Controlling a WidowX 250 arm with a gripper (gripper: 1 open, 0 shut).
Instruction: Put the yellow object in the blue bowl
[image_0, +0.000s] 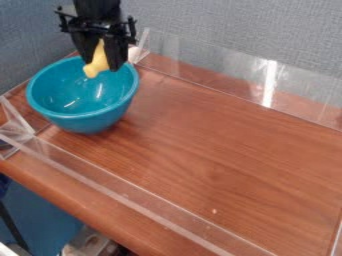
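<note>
While the black gripper (98, 52) hangs pointing downward, its jaws are clenched on the yellow object (98, 61), a small, smooth, slightly curved banana that dangles from the fingers. Directly beneath it sits the blue bowl (60, 105), round, deep and glossy teal, its far rim just under the fruit. The bowl rests on a polished, reddish-brown wooden table (214, 150) stretching away to the gripper's right, edged by low, clear acrylic walls (267, 80). Behind the gripper is a grey, finely textured backdrop (227, 25).
</note>
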